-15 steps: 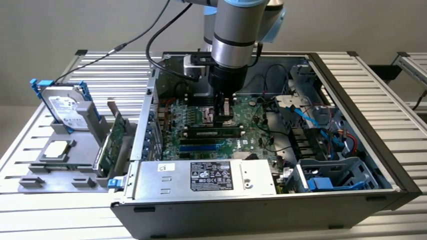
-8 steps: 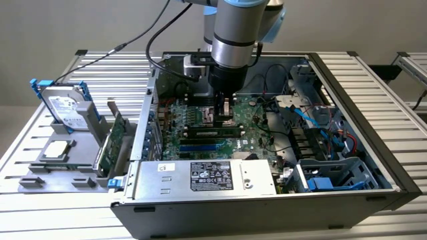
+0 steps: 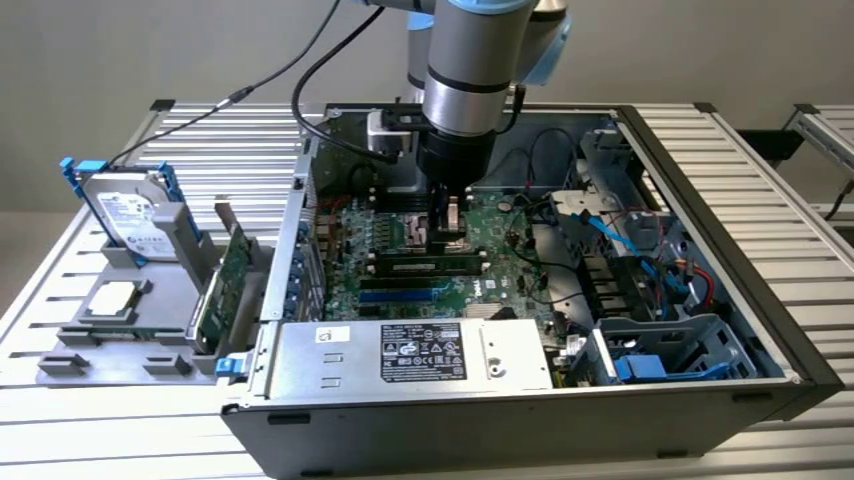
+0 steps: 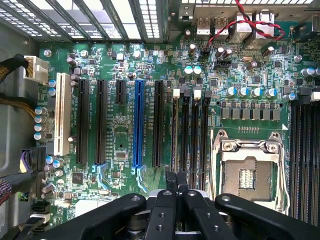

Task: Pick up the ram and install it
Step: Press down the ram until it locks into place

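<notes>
Hanging low over the motherboard [image 3: 350, 278] with fingers pressed together on nothing visible, the gripper [image 3: 451, 232] stands just behind the ram [image 3: 427, 266], which lies lengthwise among the black memory slots [image 3: 414, 284], running from the exterior view's left to right.

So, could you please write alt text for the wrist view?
The black hand, shut, hangs over a green motherboard inside a computer case. Long black slots, one blue slot and an empty processor socket lie below it.

1 robot arm [image 3: 470, 60], 1 open PC case [image 3: 694, 250], 1 motherboard [image 4: 125, 135], 1 RAM stick [image 3: 430, 266] mid-frame, 1 hard drive [image 3: 131, 215] upper left, 1 expansion card [image 3: 230, 275], 1 power supply [image 3: 414, 352].
</notes>
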Available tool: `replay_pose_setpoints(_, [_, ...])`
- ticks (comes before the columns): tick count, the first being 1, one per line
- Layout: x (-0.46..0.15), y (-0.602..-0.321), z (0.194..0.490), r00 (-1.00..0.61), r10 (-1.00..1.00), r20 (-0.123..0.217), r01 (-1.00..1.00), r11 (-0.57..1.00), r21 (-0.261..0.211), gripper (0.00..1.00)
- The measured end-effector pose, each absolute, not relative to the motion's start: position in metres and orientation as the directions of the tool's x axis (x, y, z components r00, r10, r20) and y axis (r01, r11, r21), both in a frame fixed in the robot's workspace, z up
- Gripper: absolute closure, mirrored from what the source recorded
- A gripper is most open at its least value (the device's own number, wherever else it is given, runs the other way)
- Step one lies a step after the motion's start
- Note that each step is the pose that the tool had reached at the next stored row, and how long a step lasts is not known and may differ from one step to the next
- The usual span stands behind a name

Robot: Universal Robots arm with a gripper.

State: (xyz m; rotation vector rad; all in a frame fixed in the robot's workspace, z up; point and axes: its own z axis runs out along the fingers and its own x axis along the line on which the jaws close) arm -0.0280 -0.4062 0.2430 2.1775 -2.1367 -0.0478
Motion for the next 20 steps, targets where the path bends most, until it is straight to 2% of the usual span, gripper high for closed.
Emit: replay_pose_setpoints(20, [-0.03,-0.405,0.22,0.021,-0.999,0.045,-0.996,-0.017,0.088,0.89])
